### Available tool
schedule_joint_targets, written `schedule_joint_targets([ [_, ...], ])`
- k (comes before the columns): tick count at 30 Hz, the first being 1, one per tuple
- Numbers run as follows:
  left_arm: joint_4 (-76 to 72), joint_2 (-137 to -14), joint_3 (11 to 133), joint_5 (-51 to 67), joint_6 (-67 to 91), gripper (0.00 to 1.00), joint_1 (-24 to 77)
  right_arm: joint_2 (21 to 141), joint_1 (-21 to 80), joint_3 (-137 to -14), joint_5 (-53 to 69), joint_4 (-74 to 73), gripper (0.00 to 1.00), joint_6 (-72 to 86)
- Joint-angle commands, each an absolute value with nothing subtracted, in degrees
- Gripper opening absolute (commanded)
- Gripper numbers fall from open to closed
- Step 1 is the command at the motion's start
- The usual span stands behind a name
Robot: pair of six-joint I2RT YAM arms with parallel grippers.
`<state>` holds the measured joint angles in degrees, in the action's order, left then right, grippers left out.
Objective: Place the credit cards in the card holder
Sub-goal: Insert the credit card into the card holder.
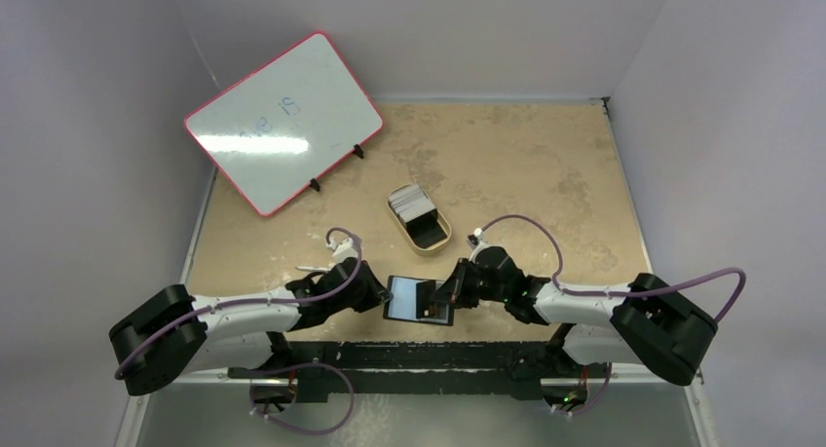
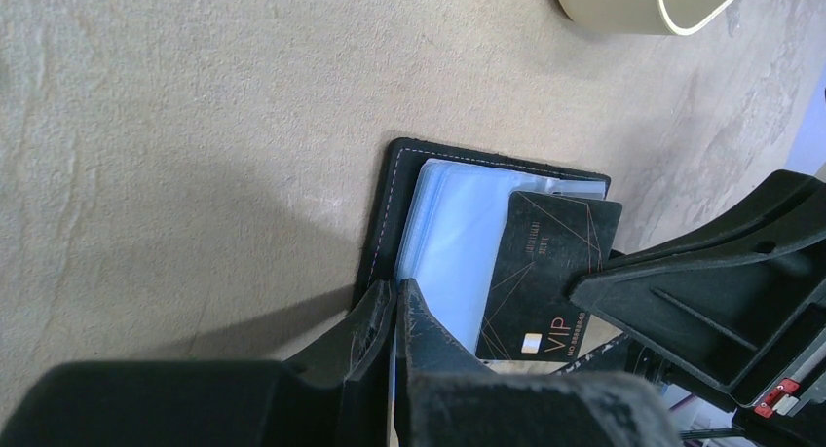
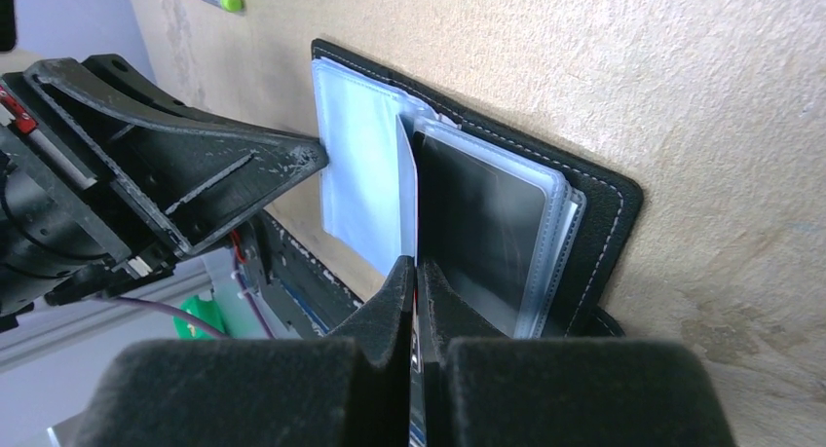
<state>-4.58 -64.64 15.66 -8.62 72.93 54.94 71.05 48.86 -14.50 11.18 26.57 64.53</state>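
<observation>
left gripper point(image 2: 393, 299): matte black fingers pressed together, pinching one of the sleeves point(image 2: 453, 223) at the left edge of the holder point(image 2: 382, 208).
right gripper point(image 3: 417, 272): fingers likewise closed, clamped on the black card, which stands up from the holder's middle.
holder: black grained leather with pale stitching, lying open and flat at the near middle of the table point(image 1: 526, 174), between the two grippers.
sleeves: glossy translucent plastic, blue-grey, stacked inside the holder.
black card point(image 2: 550, 262): thin rectangle with fine gold lines and "VIP", held by the right gripper at the sleeves; whether it sits in a pocket I cannot tell.
cards point(image 1: 409, 202): whitish stack in the far end of the tin point(image 1: 435, 236).
tin: tan oval, just beyond the holder.
table: mottled beige, matte.
whiteboard point(image 1: 282, 126): pink-rimmed, propped at far left.
</observation>
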Motion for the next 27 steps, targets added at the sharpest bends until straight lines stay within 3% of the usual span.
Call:
schedule_joint_targets([
  [1,-5.38,-65.39,18.15,-10.71,74.22,0.0,55.63,72.32,49.31,-13.82,9.44,28.81,0.0,66.59],
  [18,-5.6,-63.82,16.22,-10.43,77.33,0.0,56.51,79.45,49.28,-16.24,8.71,36.01,0.0,65.18],
  [27,-4.14,-64.52,17.13,-10.48,77.17,0.0,57.44,84.8,49.28,-20.46,7.55,35.36,0.15,63.58],
])
